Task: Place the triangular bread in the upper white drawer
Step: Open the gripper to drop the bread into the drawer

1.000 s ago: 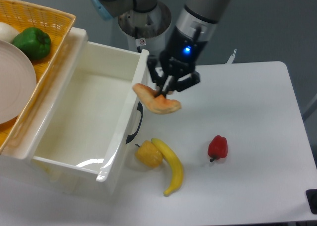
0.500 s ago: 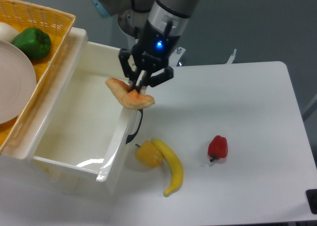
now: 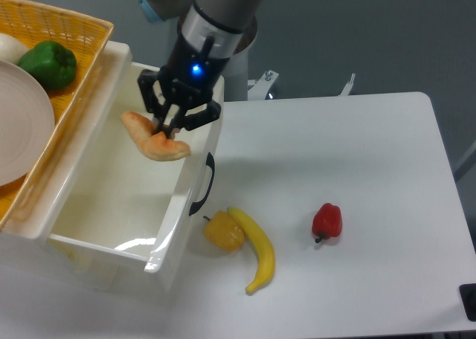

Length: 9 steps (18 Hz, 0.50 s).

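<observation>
The triangular bread (image 3: 152, 140), a tan-orange crescent with a browner crust, hangs in the air over the inside of the upper white drawer (image 3: 111, 198), near its right wall. My gripper (image 3: 170, 128) is shut on the bread's upper edge, fingers pointing down, a blue light glowing on its body. The drawer is pulled open, and its black curved handle (image 3: 202, 184) shows on the front panel. No object is visible on the drawer's white floor.
A yellow woven basket (image 3: 71, 79) at the left holds a green pepper (image 3: 49, 63) and a white plate (image 3: 22, 123). On the table right of the drawer lie a yellow pepper (image 3: 223, 231), a banana (image 3: 259, 250) and a red pepper (image 3: 327, 221).
The gripper has carried the bread leftward, from above the table beside the drawer front, past the drawer's right wall, to over the drawer's interior. Nothing else moved.
</observation>
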{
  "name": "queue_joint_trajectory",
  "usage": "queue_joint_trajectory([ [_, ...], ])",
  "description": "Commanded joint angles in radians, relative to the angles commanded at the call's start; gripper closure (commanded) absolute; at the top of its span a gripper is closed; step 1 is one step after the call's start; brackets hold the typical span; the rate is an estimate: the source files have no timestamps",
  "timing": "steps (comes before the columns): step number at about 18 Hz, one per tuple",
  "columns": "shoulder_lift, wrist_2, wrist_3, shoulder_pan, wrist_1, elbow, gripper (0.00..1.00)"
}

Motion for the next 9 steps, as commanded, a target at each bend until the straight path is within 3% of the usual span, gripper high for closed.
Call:
queue_joint_trajectory([
  [1,0.000,0.003,0.003,-0.005,0.005,-0.009,0.36],
  [3,0.003,0.003,0.005,-0.006,0.012,-0.028,0.32],
  [5,0.002,0.002,0.026,-0.008,0.014,-0.029,0.20],
  [9,0.000,-0.003,0.041,-0.011,0.011,-0.029,0.16],
])
